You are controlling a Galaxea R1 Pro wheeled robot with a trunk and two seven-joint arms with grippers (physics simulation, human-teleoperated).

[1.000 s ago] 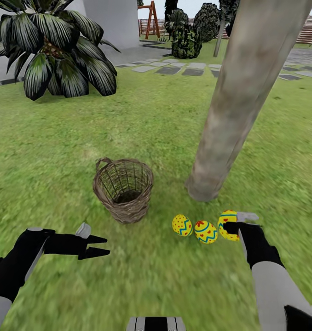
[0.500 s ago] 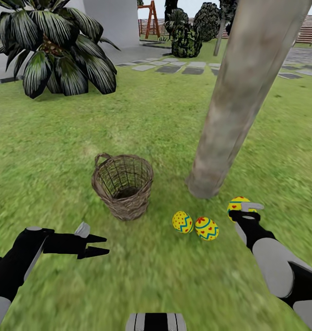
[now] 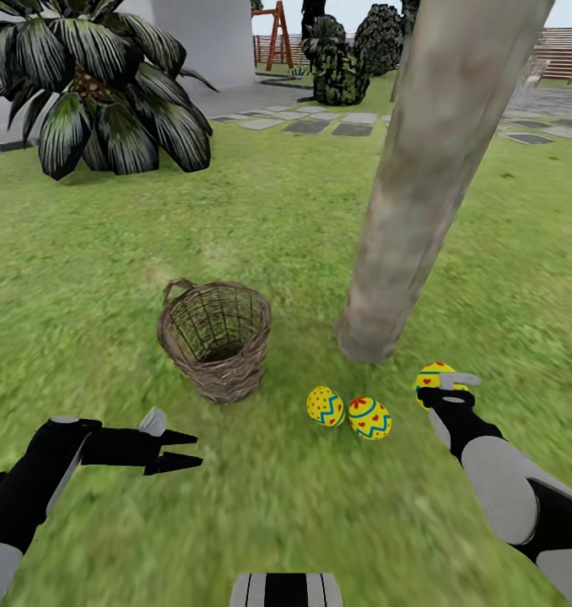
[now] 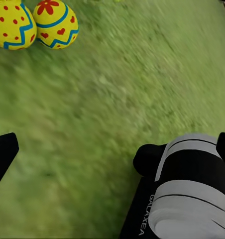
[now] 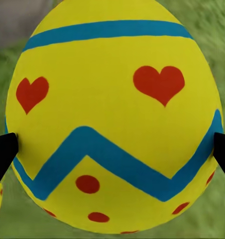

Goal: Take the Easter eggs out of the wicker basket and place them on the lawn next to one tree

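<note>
- Your right gripper (image 3: 449,389) is clamped on the third Easter egg (image 3: 435,380); the right wrist view shows a dark fingertip (image 5: 4,154) pressed against each flank of the egg (image 5: 112,117).
- That egg sits low, close to the foot of the tree (image 3: 421,194) and to its right in the head view. Whether it already touches the lawn (image 3: 286,219) I cannot tell.
- The other two eggs lie on the grass side by side, touching or nearly so: one with a blue zigzag (image 3: 325,406), one with a red flower on top (image 3: 369,418). Both are near the trunk's base, between the held egg and the wicker basket (image 3: 214,337).
- The basket stands upright on the lawn to the left of the tree, and what you can see of its inside looks empty (the bottom is dark, so the far corner is hard to judge).
- Your left gripper (image 3: 175,451) hangs over bare grass in front of the basket, fingers apart, holding nothing; its wrist camera looks across at the two lying eggs (image 4: 35,22).
- By my reading you are on the last step: setting down the final egg beside the same tree.
- The next move calls for lowering the egg until it rests on the grass, then parting the fingers gently so it does not roll away from the trunk, and lifting the arm straight up clear of it.
</note>
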